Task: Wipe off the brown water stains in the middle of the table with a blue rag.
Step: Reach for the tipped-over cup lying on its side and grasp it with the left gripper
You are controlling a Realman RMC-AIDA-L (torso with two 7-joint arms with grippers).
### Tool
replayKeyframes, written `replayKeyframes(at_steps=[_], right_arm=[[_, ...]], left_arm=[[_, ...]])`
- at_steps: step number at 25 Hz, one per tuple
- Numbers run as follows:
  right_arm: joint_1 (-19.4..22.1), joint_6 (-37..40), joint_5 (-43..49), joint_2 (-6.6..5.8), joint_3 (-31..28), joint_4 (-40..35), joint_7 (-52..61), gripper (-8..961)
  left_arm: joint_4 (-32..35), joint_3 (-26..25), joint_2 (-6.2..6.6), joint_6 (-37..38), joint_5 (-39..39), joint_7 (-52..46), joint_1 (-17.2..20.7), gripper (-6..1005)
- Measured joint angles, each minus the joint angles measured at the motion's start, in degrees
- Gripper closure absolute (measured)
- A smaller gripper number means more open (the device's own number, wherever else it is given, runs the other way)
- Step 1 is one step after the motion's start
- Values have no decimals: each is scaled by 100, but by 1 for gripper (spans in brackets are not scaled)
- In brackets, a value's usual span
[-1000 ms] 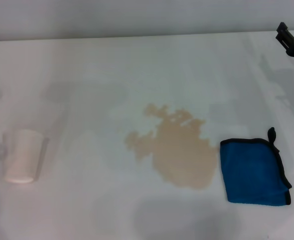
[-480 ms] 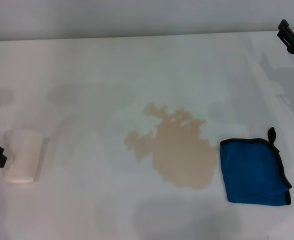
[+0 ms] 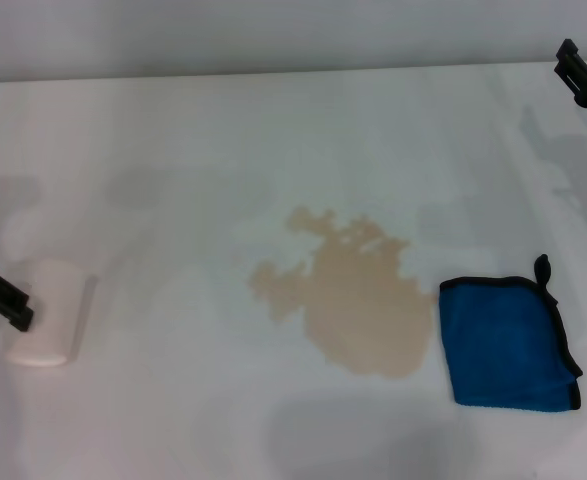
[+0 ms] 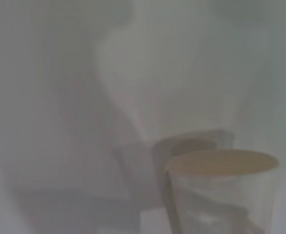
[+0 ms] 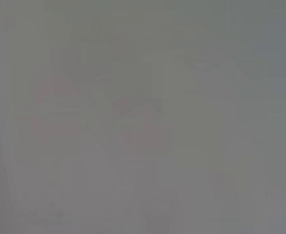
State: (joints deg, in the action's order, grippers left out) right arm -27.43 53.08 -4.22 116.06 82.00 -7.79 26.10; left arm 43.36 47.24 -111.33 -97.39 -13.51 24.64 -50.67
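Note:
The brown water stains (image 3: 353, 300) spread as a tan ragged puddle in the middle of the white table (image 3: 273, 130). The blue rag (image 3: 508, 342) lies flat just right of the puddle, its black loop at the far corner. My left gripper (image 3: 1, 297) shows at the left edge, right beside a white cup (image 3: 43, 312). My right gripper (image 3: 585, 82) is at the far right edge, high above the table and well away from the rag. The cup's rim shows close in the left wrist view (image 4: 220, 163).
The white cup lies on its side at the left side of the table, apart from the puddle. A grey wall runs along the table's far edge. The right wrist view shows only a plain grey surface.
My left gripper has come in from the left edge toward the white cup. My right gripper has barely moved. The rag and the puddle are unchanged.

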Motion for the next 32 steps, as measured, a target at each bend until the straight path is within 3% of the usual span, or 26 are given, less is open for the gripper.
replayKeyframes(at_steps=[7,17,32], right_arm=[[0,0,0,-11,0,-13,0,113],[1,0,0,-21,0,-21,0,113],[1,0,0,-22,-53,-30,-17,113]], left_arm=[[-3,84,-151,50,3,11,-35,245],[-45,82,-173,251,-28,10,24,245],[-64,75,-364,537,-118,26,32,245]])
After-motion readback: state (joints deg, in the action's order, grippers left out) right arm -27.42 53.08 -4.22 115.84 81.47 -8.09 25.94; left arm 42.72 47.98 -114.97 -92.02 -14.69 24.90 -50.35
